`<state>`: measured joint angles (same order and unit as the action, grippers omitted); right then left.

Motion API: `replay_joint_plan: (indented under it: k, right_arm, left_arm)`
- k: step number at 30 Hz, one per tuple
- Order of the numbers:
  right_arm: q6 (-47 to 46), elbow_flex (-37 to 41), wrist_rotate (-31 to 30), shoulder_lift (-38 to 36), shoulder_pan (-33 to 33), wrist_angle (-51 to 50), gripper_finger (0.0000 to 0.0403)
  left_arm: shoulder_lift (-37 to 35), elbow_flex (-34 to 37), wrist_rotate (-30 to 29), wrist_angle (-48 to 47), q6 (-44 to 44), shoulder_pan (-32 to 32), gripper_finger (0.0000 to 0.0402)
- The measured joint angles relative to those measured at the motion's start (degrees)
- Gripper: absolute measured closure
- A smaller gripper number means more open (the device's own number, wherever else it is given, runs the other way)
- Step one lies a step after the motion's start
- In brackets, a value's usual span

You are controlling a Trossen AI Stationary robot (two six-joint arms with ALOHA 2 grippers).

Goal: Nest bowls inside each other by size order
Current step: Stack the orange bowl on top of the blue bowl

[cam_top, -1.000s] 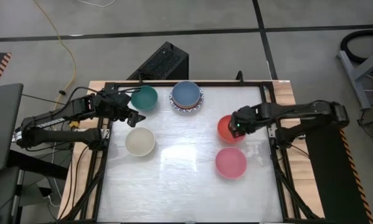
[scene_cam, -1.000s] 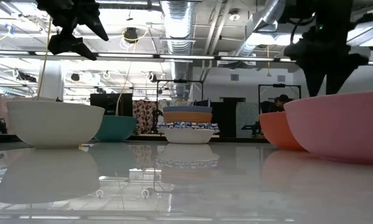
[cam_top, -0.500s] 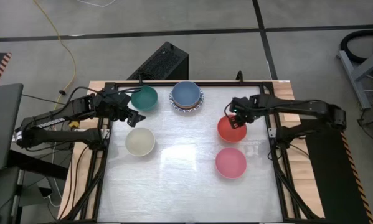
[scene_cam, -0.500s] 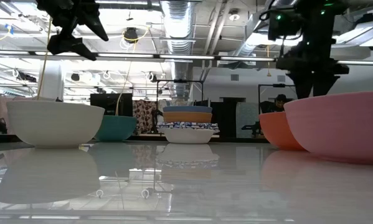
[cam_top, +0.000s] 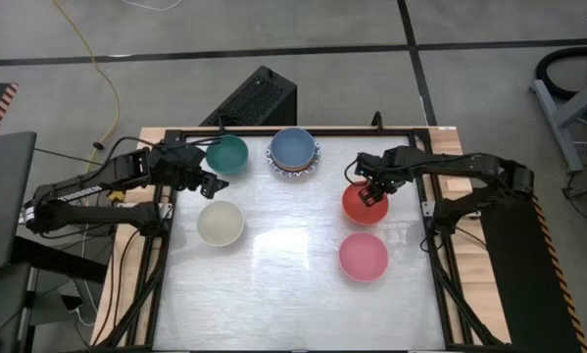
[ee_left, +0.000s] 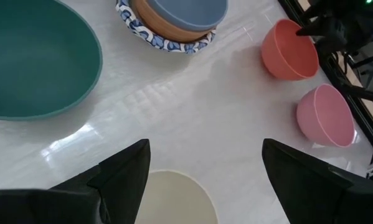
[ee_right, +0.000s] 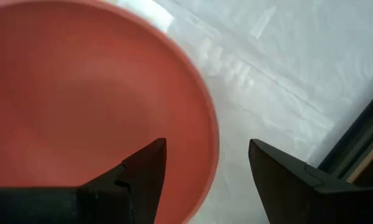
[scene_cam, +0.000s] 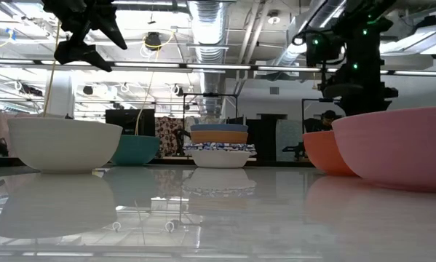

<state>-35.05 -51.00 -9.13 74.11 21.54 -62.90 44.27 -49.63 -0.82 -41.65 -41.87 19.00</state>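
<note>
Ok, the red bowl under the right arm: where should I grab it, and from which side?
Take the red bowl by its thin rim, coming straight down from above. It sits upright and empty, so one finger can go inside and one outside. The right end effector is open and already straddles the rim nearest the table's right rail; that edge looks free of the pink bowl.

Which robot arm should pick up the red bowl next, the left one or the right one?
Probably the right one. The right gripper hangs open over the red bowl, its fingers either side of the rim. The left gripper is open too, but far across the table, between the teal bowl and cream bowl.
</note>
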Motion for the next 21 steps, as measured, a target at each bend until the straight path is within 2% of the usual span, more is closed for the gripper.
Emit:
replay_joint_plan:
  k: [7, 11, 15, 21]
  right_arm:
    - [0.17, 8.49, 3.84, -2.32, 1.20, 8.46, 0.0155]
    - [-0.90, 10.26, 5.11, -2.32, 0.90, 10.87, 0.0168]
    - [-2.44, 10.29, 4.85, -2.34, 0.14, 10.92, 0.0223]
    - [-3.76, 10.26, 4.87, -2.38, -0.06, 10.90, 0.0350]
  left_arm:
    - [0.00, 0.00, -0.09, -0.02, -0.94, 0.00, 0.0104]
    - [-0.02, 0.00, -1.33, -0.03, -1.20, 0.00, 0.0104]
    - [-0.01, 0.00, -2.02, -0.04, -1.74, 0.00, 0.0104]
    - [-0.02, 0.00, -3.30, -0.04, -1.74, 0.00, 0.0104]
